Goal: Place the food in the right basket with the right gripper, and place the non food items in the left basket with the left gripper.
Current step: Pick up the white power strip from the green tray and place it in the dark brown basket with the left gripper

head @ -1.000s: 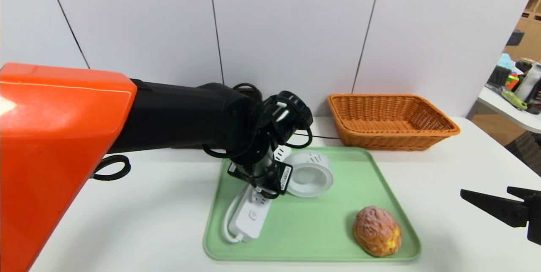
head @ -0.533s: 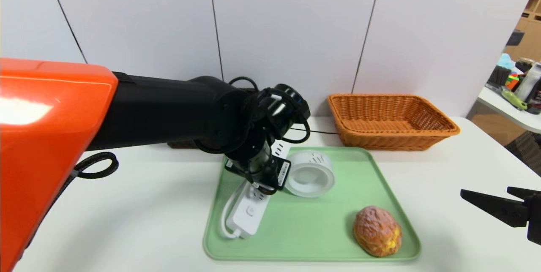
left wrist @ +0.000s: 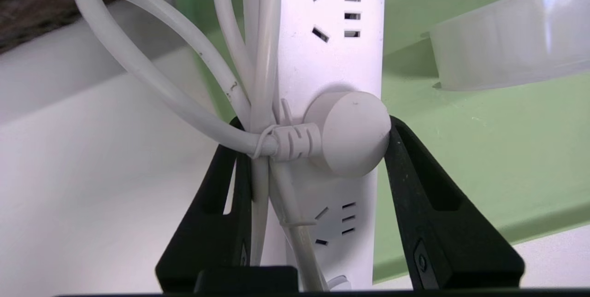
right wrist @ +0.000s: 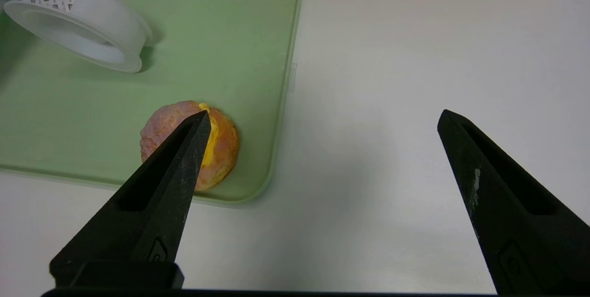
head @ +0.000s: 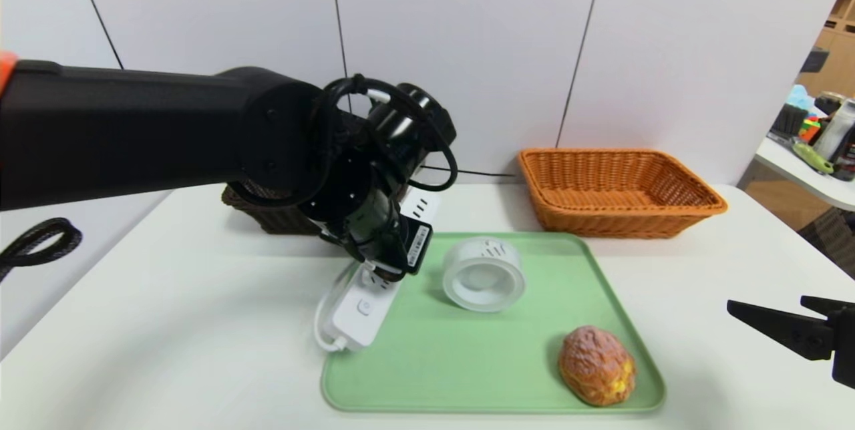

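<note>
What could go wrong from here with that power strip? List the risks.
1. The left claw grips the power strip across its body, plug and bundled cord together; the cord may let it slip or twist.
2. A loose cord loop hangs out to one side and might snag the dark left basket.
3. The strip's low end hangs near the tray edge and could catch it.

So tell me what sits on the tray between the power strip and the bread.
Head view: only the white tape roll; otherwise bare green tray.
</note>
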Motion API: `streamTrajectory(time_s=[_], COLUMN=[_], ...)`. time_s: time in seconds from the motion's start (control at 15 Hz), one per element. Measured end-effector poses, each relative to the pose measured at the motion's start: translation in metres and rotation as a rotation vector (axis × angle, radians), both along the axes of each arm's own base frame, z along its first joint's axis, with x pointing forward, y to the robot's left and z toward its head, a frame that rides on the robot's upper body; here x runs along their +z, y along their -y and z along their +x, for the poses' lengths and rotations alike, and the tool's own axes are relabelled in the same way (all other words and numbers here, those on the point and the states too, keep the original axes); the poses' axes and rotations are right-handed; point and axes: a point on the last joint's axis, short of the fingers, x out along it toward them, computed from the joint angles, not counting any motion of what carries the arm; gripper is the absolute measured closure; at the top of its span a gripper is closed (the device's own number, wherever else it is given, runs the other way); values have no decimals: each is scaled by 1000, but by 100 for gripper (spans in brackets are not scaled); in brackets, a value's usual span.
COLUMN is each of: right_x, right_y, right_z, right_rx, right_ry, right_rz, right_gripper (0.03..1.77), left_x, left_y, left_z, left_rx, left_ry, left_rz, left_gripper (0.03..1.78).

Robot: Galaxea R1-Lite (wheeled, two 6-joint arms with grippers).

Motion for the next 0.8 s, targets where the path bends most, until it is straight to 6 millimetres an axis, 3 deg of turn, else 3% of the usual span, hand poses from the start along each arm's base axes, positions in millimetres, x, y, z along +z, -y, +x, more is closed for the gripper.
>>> streamTrajectory(time_s=[0.47,0.8], right_x=[1,1], right_y=[0,0], right_z=[-2,-5], right_rx=[1,0], right_ry=[10,18], right_rz=[1,1], right_gripper=[10,10], left_x=[55,82], left_y=[-33,-55], left_z=[-15,-7], left_rx=[4,69], left_ry=[140,223], left_rz=[-85,-143], left_gripper=[95,95])
